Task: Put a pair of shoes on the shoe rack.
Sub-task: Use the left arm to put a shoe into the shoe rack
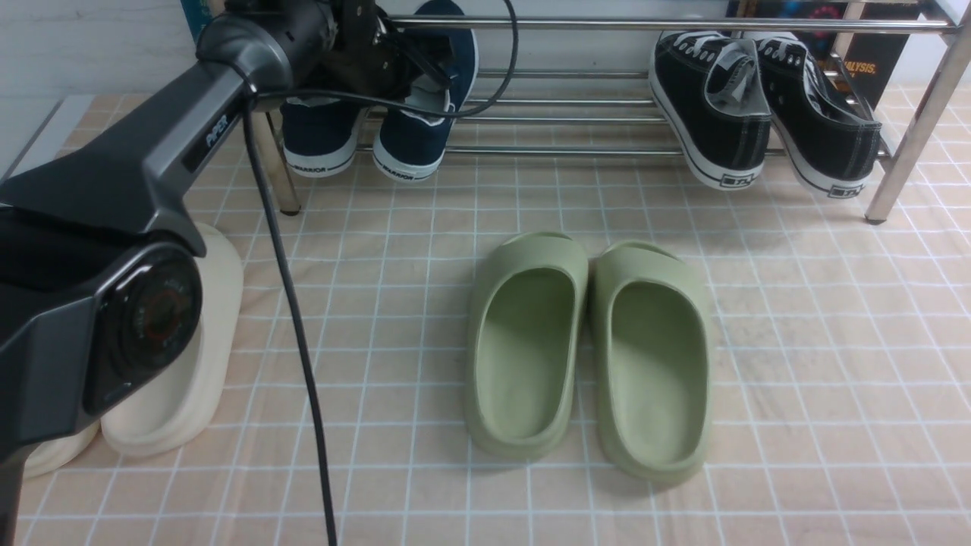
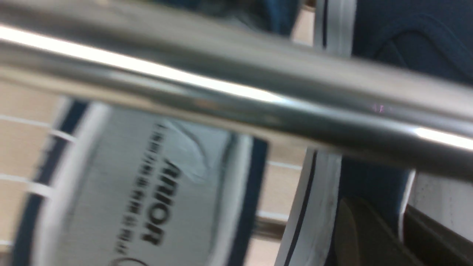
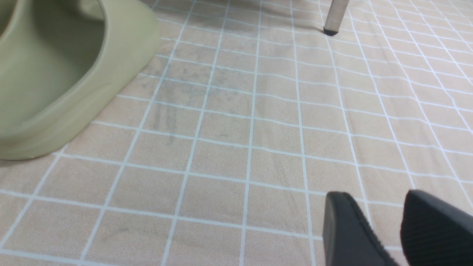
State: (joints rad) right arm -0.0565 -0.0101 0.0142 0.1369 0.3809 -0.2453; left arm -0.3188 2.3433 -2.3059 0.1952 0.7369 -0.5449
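Both navy-blue shoes lean on the lower rails of the chrome shoe rack (image 1: 576, 150) at its left end, heels toward me. One shoe (image 1: 322, 136) stands free. My left gripper (image 1: 428, 76) reaches under the top rail to the other shoe (image 1: 421, 129). In the left wrist view its fingers (image 2: 360, 236) are shut on that shoe's side wall (image 2: 373, 184), one outside on the canvas and one inside on the white lining. The free shoe's printed insole (image 2: 147, 203) shows below a rail (image 2: 236, 92). My right gripper (image 3: 388, 221) is open over bare floor.
Two black lace-up sneakers (image 1: 713, 106) (image 1: 823, 121) lean on the rack's right end. Green slides (image 1: 527, 341) (image 1: 652, 356) lie mid-floor, and cream slides (image 1: 190, 364) lie under my left arm. A black cable (image 1: 288, 303) hangs from that arm. A rack leg (image 3: 334, 14) stands well beyond the right gripper.
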